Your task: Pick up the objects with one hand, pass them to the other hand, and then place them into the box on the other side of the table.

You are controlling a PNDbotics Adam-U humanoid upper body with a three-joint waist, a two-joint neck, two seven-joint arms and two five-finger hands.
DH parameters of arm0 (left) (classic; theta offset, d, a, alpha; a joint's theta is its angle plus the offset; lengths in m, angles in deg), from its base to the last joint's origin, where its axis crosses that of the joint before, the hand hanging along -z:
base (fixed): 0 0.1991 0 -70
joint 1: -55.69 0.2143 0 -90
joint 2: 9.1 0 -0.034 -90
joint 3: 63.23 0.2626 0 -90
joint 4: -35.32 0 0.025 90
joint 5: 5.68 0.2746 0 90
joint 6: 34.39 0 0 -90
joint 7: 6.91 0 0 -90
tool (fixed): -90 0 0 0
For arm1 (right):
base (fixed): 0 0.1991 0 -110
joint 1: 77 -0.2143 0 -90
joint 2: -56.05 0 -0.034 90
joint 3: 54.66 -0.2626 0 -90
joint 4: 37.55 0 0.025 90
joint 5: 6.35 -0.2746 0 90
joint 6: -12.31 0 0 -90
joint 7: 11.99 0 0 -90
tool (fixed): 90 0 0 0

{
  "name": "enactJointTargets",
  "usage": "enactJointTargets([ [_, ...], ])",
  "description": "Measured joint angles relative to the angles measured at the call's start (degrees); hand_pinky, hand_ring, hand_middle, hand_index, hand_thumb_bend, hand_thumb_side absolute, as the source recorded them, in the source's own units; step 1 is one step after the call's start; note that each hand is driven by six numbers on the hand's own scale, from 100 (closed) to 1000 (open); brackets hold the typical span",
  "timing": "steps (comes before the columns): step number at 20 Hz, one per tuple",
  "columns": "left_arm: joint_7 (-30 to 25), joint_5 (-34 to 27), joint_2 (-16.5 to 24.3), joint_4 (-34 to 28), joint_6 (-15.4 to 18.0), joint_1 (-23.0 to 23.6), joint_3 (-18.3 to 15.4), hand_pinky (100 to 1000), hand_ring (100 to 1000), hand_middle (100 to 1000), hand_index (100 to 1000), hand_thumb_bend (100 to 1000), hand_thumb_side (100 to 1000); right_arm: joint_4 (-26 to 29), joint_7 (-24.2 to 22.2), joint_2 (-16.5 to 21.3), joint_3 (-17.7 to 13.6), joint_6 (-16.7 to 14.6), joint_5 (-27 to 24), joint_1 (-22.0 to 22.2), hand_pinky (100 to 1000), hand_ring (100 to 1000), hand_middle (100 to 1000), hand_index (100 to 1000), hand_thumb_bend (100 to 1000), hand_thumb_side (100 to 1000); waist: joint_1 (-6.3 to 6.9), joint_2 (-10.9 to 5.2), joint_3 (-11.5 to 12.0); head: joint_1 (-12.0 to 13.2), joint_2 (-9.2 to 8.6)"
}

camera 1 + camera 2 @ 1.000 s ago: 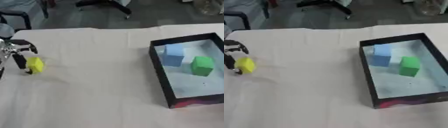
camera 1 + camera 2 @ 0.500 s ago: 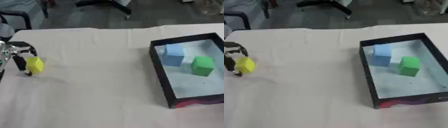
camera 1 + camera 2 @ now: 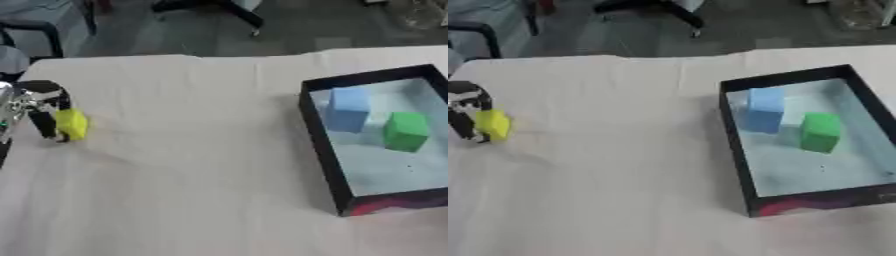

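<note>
Yellow block (image 3: 72, 123) clamped by left hand (image 3: 31, 107) fingers at table's (image 3: 192, 170) left edge; box (image 3: 319, 145) well apart.

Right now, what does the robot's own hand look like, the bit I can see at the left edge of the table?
Only the left hand shows, at the far left. Its fingers are black and slim, ending in dark rounded tips. Behind them the hand's body is silvery metal with small exposed parts, blurred so I cannot make out cables or markings. The right hand is not in view.
</note>
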Motion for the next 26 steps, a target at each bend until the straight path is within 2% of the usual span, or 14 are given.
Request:
enactJointTargets([
  [3,-0.4,-1.4,0.0,-1.1,0.4,-0.2,0.0,790,766,643,546,336,100,0.0,0.1,0.0,0.0,0.1,-0.1,0.0,1000,1000,931,1000,100,100,-0.02,-0.01,0.5,-0.1,0.10],
  [10,-2.5,-6.8,-0.1,-5.9,2.4,-0.9,1.1,792,746,629,544,275,100,-0.3,0.5,0.0,0.0,0.6,-1.6,0.0,1000,1000,929,1000,100,100,-0.04,-0.26,1.7,-1.4,1.58],
  [15,-2.7,-11.1,-0.5,-8.7,3.3,-1.0,1.8,788,716,616,538,228,100,-0.4,0.9,0.0,0.1,1.2,-2.7,0.1,1000,1000,929,1000,100,100,-0.63,-2.13,2.7,-2.0,2.46],
  [18,-1.7,-15.0,-0.5,-11.4,3.8,-0.7,2.7,781,680,605,534,194,100,-0.4,1.0,0.0,0.3,1.6,-3.5,0.1,1000,1000,931,1000,100,100,-0.88,-2.53,3.3,-2.6,2.63],
  [24,1.8,-24.1,-1.0,-17.6,2.0,1.0,5.1,785,641,585,528,103,100,-0.4,0.5,-0.1,0.9,2.3,-4.7,-0.5,1000,1000,941,1000,100,100,-1.33,-2.53,4.5,-3.8,3.99],
  [26,2.4,-27.6,-1.0,-19.9,1.3,1.7,6.0,784,632,580,528,100,100,-0.4,0.2,-0.4,1.2,2.6,-5.2,-1.2,1000,1000,948,1000,100,100,-1.38,-2.53,4.7,-4.0,4.18],
])
